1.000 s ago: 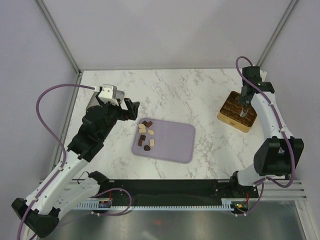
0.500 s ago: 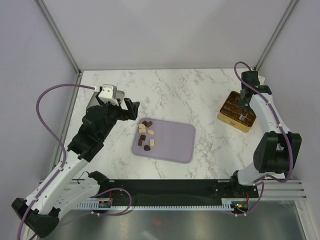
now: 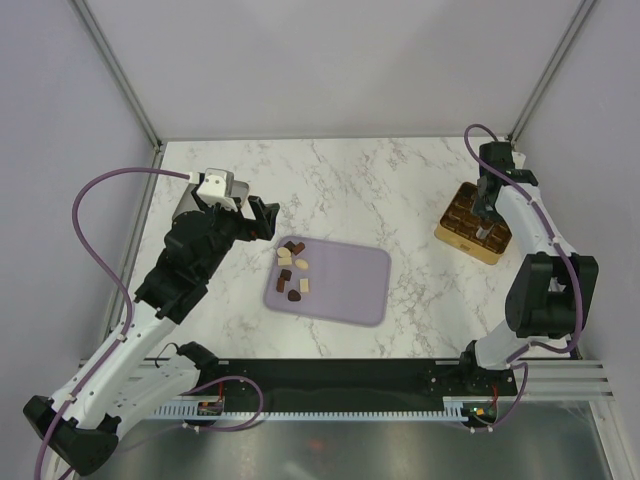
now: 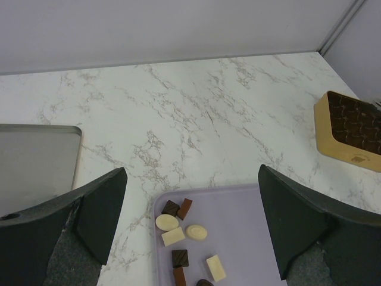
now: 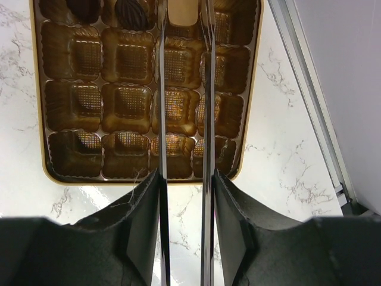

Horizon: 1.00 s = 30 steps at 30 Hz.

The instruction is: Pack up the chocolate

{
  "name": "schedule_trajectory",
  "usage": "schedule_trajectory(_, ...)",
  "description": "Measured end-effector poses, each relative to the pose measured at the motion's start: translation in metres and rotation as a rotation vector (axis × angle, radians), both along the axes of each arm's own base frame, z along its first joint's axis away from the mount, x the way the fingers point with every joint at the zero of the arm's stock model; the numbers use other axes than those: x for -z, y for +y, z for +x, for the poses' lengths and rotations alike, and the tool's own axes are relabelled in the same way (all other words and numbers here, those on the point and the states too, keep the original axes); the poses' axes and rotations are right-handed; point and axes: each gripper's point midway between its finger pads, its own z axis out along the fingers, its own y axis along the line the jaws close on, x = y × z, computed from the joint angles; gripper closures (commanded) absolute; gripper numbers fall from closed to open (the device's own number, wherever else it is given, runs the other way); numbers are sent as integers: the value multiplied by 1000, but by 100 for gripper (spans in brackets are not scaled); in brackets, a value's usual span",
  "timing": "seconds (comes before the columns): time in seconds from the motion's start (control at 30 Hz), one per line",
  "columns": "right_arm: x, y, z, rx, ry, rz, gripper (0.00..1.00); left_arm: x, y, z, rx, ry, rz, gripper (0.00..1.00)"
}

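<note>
Several small pieces of chocolate [image 3: 293, 270], dark brown, mid brown and cream, lie at the left end of the lilac tray [image 3: 345, 285]. In the left wrist view the chocolate [image 4: 178, 229] is below my left gripper [image 4: 191, 173], which hangs open and empty above the tray's [image 4: 256, 238] far left corner. My right gripper [image 5: 184, 176] is shut on metal tongs [image 5: 161, 89], which reach over the gold box [image 5: 39, 89]. A cream piece [image 5: 183, 11] sits between the tong tips at the box's far row. Two dark pieces [image 5: 132, 15] lie in cells beside it.
The gold box [image 3: 473, 228] stands at the right of the marble table, near the right wall rail [image 5: 309, 89]. A grey metal tray [image 4: 36, 161] lies left of the lilac tray, under my left arm [image 3: 190, 255].
My right wrist has come down lower above the box, with the tongs spreading slightly. The left arm and the pieces on the tray have not moved.
</note>
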Motion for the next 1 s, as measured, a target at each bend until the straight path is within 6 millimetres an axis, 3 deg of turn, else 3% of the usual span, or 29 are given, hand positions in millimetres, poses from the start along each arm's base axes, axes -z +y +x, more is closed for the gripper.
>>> schedule_trajectory(0.33,3,2,2,-8,8,6,48,0,0,0,0,0,0,0)
schedule_trajectory(0.53,-16,22,5,-64,-35,21,48,0,0,0,0,0,0,0)
schedule_trajectory(0.63,-38,57,8,-161,-92,36,49,0,0,0,-1,0,0,0)
schedule_trajectory(0.77,-64,118,4,-340,-160,79,49,0,1,1,-7,0,1,0)
schedule_trajectory(0.9,-77,193,-18,-569,-195,153,49,1,3,2,-21,1,3,0)
schedule_trajectory(1.0,-74,241,-47,-730,-191,210,49,2,3,3,-25,4,6,0)
